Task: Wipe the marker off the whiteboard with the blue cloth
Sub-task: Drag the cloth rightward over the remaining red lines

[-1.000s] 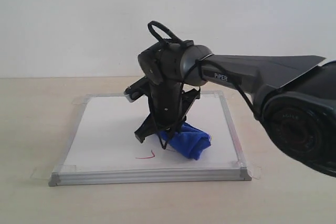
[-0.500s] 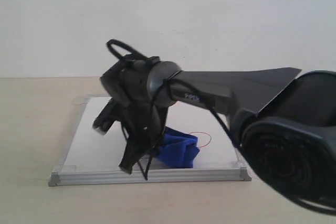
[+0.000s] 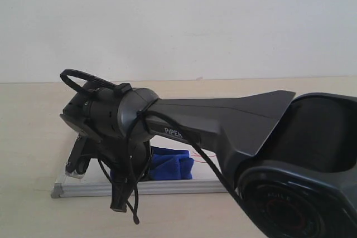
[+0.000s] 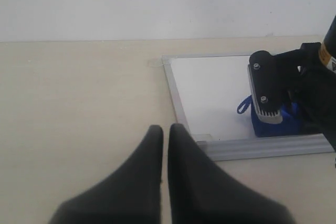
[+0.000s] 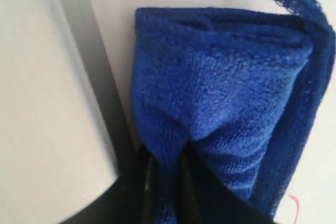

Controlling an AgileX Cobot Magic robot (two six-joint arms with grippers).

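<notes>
The whiteboard lies flat on the beige table, and my right arm hides most of it in the exterior view. My right gripper is shut on the blue cloth and presses it onto the board near the front left corner, next to the silver frame. The cloth shows behind the wrist in the exterior view. Of the marker, only a short red trace shows beside the cloth; the wrist view catches a red stroke. My left gripper is shut and empty, over bare table left of the board.
The board's front frame runs along the near table side, with a tape tab at the far left corner. A white wall stands behind the table. The right wrist's black cable loop sticks up over the board's left side.
My right arm has swept left across the board's front, dragging the cloth from the right half to the front left corner. The red stroke at the front left no longer shows.
</notes>
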